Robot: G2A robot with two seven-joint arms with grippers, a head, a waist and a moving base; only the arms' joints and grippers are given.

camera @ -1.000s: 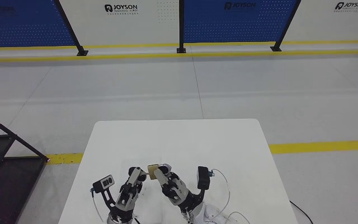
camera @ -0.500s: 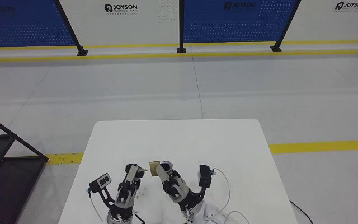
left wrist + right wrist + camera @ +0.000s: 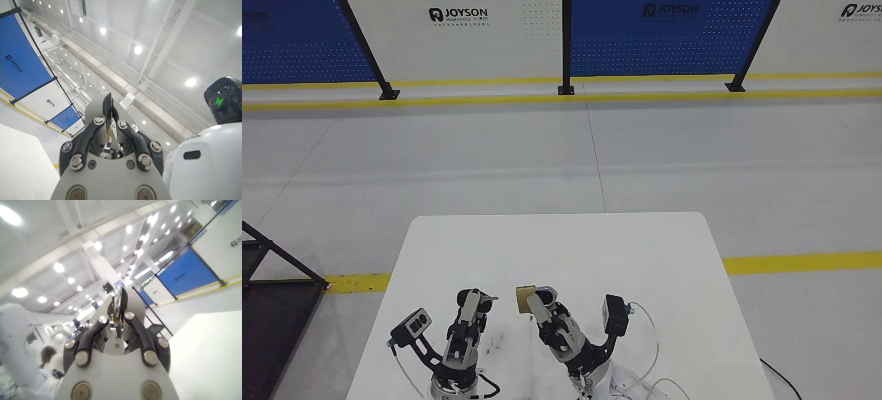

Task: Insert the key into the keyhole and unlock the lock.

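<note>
White tabletop (image 3: pixel 642 260) lies under the whole scene. The brass lock (image 3: pixel 526 297) is over its near half, pinched in the right gripper (image 3: pixel 538 304). That claw is drawn in narrow on the lock body. In the right wrist view the lock (image 3: pixel 117 306) sits between the 2 pads, chrome shackle edge-on, with the fingers aimed up at the ceiling lights.

Just left of the lock, across a small gap of white surface, is the left gripper (image 3: pixel 473 300). Its claw is nipped narrow on the key (image 3: pixel 108 132), a thin brass edge between the ribbed pads in the left wrist view. Key and lock are apart, not touching.

The lock is well apart from the table's far edge and from both side edges, and much nearer the near edge, where the 2 arms come in. A white cable (image 3: pixel 644 340) loops right of the lock, beside the right arm.

Past the far edge from the lock lies grey floor (image 3: pixel 542 150), crossed by a yellow line (image 3: pixel 802 263), then blue barrier panels (image 3: pixel 672 35). Far left of the lock, off the table, stands a black frame (image 3: pixel 272 262).
</note>
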